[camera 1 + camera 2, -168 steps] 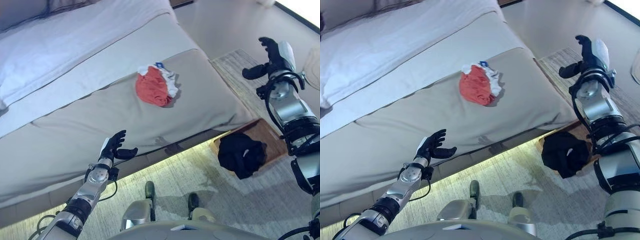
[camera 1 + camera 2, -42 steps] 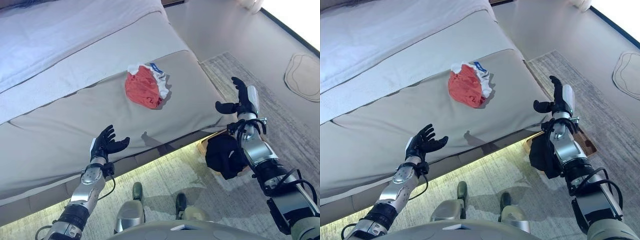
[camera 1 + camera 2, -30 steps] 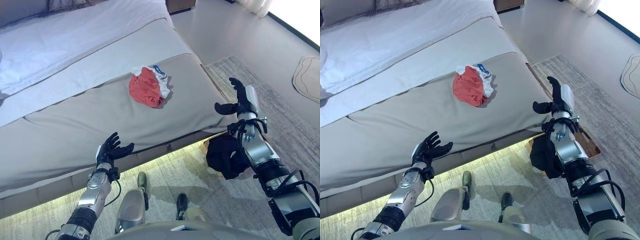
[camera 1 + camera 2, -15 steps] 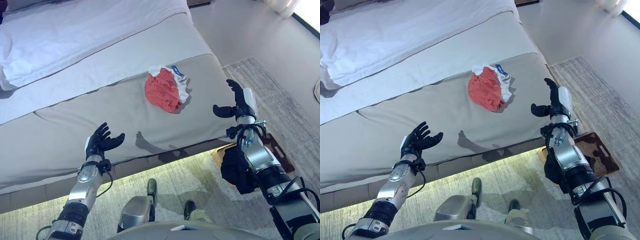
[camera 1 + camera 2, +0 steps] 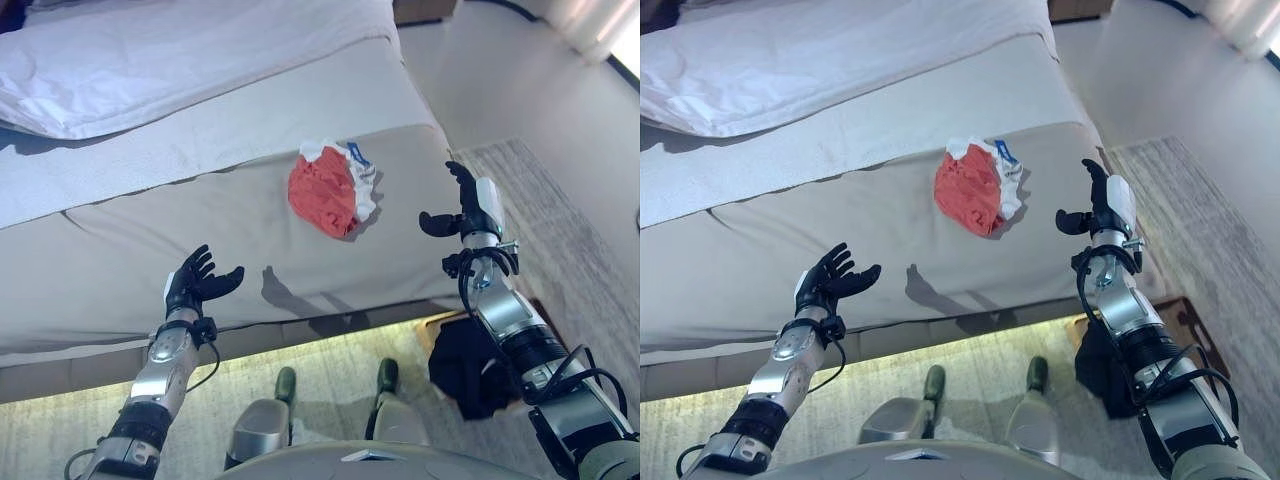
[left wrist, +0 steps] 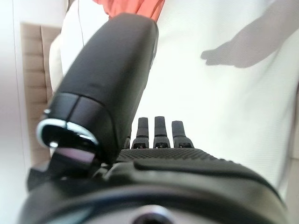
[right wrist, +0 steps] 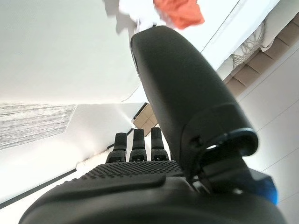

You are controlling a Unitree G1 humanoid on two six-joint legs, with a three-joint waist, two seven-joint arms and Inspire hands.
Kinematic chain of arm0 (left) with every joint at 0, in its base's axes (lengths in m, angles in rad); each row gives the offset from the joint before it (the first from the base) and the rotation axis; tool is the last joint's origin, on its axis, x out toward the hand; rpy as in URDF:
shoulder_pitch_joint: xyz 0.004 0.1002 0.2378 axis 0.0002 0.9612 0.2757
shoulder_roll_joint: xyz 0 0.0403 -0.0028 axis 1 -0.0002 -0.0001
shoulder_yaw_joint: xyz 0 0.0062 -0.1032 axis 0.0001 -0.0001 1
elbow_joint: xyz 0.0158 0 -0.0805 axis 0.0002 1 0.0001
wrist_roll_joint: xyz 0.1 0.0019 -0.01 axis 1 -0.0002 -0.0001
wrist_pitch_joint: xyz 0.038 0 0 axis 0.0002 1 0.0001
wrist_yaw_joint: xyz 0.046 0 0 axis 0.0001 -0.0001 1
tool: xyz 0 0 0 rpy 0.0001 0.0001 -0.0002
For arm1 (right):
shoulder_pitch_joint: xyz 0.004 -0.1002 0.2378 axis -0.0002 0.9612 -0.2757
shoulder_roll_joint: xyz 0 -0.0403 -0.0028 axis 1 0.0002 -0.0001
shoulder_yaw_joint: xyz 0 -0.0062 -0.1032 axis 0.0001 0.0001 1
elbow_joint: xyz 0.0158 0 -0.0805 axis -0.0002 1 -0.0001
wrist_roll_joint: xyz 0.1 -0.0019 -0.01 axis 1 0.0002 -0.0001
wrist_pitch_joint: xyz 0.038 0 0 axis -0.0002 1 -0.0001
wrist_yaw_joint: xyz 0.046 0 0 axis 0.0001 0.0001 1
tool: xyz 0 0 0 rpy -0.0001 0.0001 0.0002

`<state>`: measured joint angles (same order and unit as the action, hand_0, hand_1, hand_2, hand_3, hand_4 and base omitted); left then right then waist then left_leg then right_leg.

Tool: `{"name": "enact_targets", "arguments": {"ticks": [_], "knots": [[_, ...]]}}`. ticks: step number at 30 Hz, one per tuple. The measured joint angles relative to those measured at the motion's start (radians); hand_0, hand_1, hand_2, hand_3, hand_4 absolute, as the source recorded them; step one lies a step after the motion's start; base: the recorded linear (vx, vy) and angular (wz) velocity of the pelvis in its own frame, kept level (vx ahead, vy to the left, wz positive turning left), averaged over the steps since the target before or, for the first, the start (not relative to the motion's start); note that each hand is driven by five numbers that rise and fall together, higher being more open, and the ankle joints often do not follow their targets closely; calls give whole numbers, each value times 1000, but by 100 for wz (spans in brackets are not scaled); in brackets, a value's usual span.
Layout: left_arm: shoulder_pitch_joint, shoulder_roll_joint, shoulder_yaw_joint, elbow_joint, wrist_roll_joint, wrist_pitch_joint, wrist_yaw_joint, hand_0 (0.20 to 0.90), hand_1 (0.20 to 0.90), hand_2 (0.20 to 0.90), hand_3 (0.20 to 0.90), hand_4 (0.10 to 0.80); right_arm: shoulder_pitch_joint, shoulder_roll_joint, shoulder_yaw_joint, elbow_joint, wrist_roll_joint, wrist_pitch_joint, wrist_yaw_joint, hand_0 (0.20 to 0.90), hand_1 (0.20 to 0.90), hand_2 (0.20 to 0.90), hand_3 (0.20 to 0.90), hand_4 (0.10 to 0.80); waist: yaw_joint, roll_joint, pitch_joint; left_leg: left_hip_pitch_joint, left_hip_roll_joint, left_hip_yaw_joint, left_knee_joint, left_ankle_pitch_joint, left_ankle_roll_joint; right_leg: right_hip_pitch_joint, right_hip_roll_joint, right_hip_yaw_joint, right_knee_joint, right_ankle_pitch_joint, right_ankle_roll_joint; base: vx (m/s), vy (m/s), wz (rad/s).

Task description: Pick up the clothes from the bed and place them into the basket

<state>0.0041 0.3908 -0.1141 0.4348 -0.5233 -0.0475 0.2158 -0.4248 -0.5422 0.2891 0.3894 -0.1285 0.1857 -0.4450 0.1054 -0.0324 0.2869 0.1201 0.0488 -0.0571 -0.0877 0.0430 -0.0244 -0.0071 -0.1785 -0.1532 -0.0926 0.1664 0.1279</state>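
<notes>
text: none legible | crumpled red-and-white garment [image 5: 330, 192] — small blue tag, print too small to read | signs, numbers: none

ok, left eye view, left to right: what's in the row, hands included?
left hand → red and white clothes on the bed → right hand, both hands open, empty.

Basket [image 5: 1188, 320] mostly hidden behind right arm.

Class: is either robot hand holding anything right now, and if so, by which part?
Nothing is held. The left hand and right hand are both open above the bed; the red-and-white clothes lie there untouched.
</notes>
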Motion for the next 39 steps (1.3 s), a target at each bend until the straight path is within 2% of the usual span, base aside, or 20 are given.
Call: {"name": "enact_targets", "arguments": {"ticks": [2,3,4,6,9,11,13,18,21,24,25,29,33,35,39], "knots": [[21,-10,-1,1,0,2,1,900,900,900,900,800,-30,-4,0,10,1,15,-14,900,900,900,900,800,2,4,0,6,43,9,0,4,-8,5,49,-11,0,2,-6,60,-111,-11],[22,-24,-5,3,0,2,0,900,900,900,900,800,-46,-14,0,10,1,27,-14,900,900,900,900,800,-3,4,0,10,59,17,0,8,-15,9,64,-17,0,2,-6,63,-54,-4],[20,-44,-9,2,0,2,-4,900,900,900,900,800,-68,-30,0,10,1,38,-14,900,900,900,900,800,-13,5,-1,14,67,35,0,16,-27,16,74,-20,0,-7,-20,73,-17,-2],[11,-66,-10,2,-1,0,-6,900,900,900,900,800,-104,-36,0,10,0,42,-14,900,900,900,900,800,-25,7,-2,12,73,39,12,16,-37,17,84,-16,1,-13,-30,69,36,-8],[-10,-66,-42,-2,-6,-4,-3,900,900,900,900,800,-101,-40,15,9,-37,47,-14,900,900,900,900,800,-17,11,-3,-9,70,32,78,-4,-65,32,72,-1,0,-16,-35,56,100,-7],[-26,-69,-59,-3,-6,-6,-5,900,900,900,900,800,-102,-51,35,9,-60,47,-20,900,900,900,900,800,-25,44,-19,-8,73,29,49,-23,-66,27,79,-20,0,-22,-43,107,116,22],[-58,-68,-74,-7,-4,-6,-6,900,900,900,900,800,-111,-68,52,25,-61,60,-20,900,900,900,900,800,-11,54,-18,-10,70,24,20,-22,-70,16,69,-31,0,-22,-43,179,123,22],[-28,-33,-73,-43,4,-3,-7,900,900,900,900,800,-220,-84,152,130,-72,100,63,900,900,900,900,800,36,54,-19,-13,41,5,10,-13,-57,16,37,-48,0,-24,-46,135,82,13],[-9,-14,-73,-43,5,-1,-8,900,900,900,900,800,-307,-90,224,199,-92,112,108,900,900,900,900,800,76,55,-18,-31,34,-18,21,-7,-59,14,28,-67,1,-21,-43,-37,57,20],[-13,3,-91,-43,6,-4,-30,900,900,900,900,800,-418,-94,302,306,-115,113,129,900,900,900,900,800,108,60,-15,-98,21,-52,66,-8,-59,-11,14,-104,2,-21,-43,-189,77,35],[-24,6,-109,-43,6,-13,-36,900,900,900,900,800,-482,-99,337,352,-136,114,131,900,900,900,900,800,121,73,-4,-149,15,-68,92,-8,-59,-50,8,-111,27,-21,-43,-226,103,42],[-90,6,-199,-62,15,-51,-40,900,900,900,900,800,-707,-143,440,466,-199,115,152,900,900,900,900,800,177,140,111,-268,-15,-105,177,-7,-60,-154,-22,-131,115,-23,-42,-153,68,27],[-124,8,-219,-116,15,-71,-23,900,900,900,900,800,-801,-141,494,514,-251,122,180,900,900,900,900,800,207,146,222,-345,-46,-125,238,-8,-60,-257,-72,-136,256,-78,-48,-84,20,21],[-151,10,-241,-120,15,-74,-14,900,900,900,900,800,-809,-131,497,567,-255,127,191,900,900,900,900,800,229,145,239,-391,-67,-138,264,-9,-59,-313,-97,-137,325,-104,-46,-2,-22,28],[-136,28,-242,-171,13,-109,0,900,900,900,900,800,-822,-96,507,668,-258,151,201,900,900,900,900,800,267,145,252,-489,-104,-156,353,-35,-42,-413,-146,-141,448,-162,-52,30,-35,24]]}}
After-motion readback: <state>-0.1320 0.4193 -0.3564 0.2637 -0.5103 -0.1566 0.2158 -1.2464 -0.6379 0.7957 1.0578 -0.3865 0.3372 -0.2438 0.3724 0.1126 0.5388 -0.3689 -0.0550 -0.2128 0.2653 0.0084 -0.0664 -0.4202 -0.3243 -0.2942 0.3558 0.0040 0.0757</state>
